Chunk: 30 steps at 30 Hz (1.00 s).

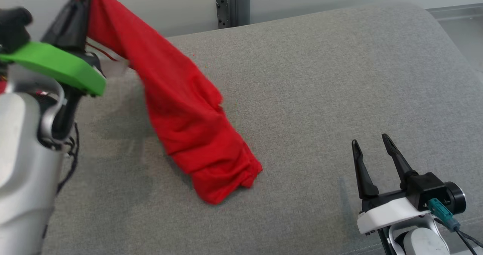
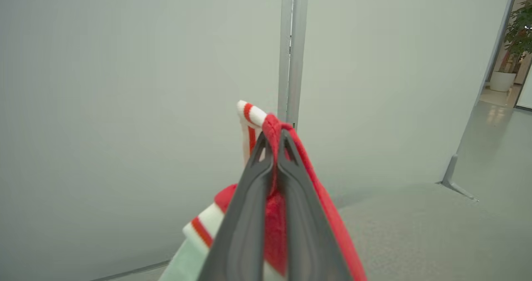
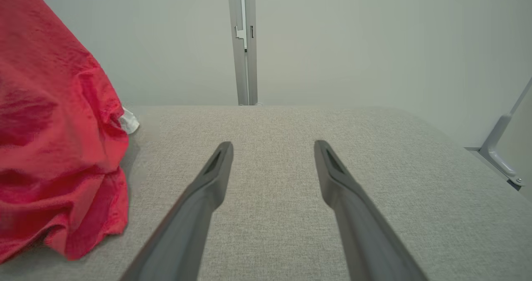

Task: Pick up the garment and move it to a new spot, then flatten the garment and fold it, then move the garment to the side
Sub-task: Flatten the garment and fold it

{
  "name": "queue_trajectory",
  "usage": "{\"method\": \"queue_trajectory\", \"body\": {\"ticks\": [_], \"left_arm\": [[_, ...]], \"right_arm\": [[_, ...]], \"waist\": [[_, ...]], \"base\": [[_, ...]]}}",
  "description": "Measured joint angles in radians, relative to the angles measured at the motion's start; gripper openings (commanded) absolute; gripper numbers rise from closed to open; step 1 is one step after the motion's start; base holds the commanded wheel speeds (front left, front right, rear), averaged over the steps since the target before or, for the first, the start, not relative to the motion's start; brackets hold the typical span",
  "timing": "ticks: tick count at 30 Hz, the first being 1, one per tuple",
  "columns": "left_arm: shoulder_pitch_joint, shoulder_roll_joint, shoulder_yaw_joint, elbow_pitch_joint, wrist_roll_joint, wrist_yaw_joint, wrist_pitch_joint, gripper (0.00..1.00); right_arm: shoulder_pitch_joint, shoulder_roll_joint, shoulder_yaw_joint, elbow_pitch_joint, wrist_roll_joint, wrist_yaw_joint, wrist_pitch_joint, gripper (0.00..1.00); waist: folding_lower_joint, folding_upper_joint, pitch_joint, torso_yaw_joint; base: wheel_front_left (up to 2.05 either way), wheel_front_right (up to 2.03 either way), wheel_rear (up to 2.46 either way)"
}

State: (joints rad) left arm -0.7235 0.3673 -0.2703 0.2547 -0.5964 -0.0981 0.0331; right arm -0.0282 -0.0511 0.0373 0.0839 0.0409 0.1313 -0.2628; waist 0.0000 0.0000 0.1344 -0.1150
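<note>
Red lightweight-fabric garment (image 1: 188, 126) is up by one end and trailing down onto the wide grey woven upholstered surface (image 1: 320, 77), with its bunched lower end resting left of centre. By my read we're in the first step, the pick-up and carry to a new spot, with flattening and folding all to come. The next move, I'd say, calls for lifting higher or hauling sideways until that tail comes along, then laying it down where there's room to spread it; the open stretch to the right looks likely. Pale silver left forearm (image 1: 26, 164) rises at the near left edge, green wrist plate (image 1: 56, 64) tilted, reaching up toward the pale wall (image 2: 124, 85). Left gripper (image 2: 274, 136) is clamped tight, dark fingers (image 2: 245, 214) pinching the red cloth beside its white-and-red striped trim (image 2: 249, 114). Right gripper (image 1: 369, 139) waits low at the near right, jaws spread wide, holding nothing, well apart from the garment.
</note>
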Motion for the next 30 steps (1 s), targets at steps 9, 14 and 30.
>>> {"method": "queue_trajectory", "body": {"ticks": [9, 14, 30], "left_arm": [[-0.184, 0.086, -0.008, -0.047, 0.015, -0.009, 0.143, 0.00], [-0.204, 0.028, -0.067, -0.059, 0.007, -0.015, 0.165, 0.00], [0.072, -0.310, -0.435, 0.129, 0.022, 0.047, 0.053, 0.00]], "right_arm": [[-0.017, 0.000, 0.013, 0.005, 0.001, 0.000, 0.000, 1.00], [-0.022, 0.000, 0.024, 0.008, 0.007, 0.000, 0.000, 1.00], [-0.101, 0.001, 0.071, 0.010, 0.046, 0.000, 0.000, 1.00]], "waist": [[0.0000, 0.0000, -0.004, -0.016], [0.0000, 0.0000, 0.004, -0.030], [0.0000, 0.0000, 0.096, -0.126]], "base": [[0.00, 0.00, 0.00], [0.00, 0.00, 0.00], [0.00, 0.00, 0.00]]}}
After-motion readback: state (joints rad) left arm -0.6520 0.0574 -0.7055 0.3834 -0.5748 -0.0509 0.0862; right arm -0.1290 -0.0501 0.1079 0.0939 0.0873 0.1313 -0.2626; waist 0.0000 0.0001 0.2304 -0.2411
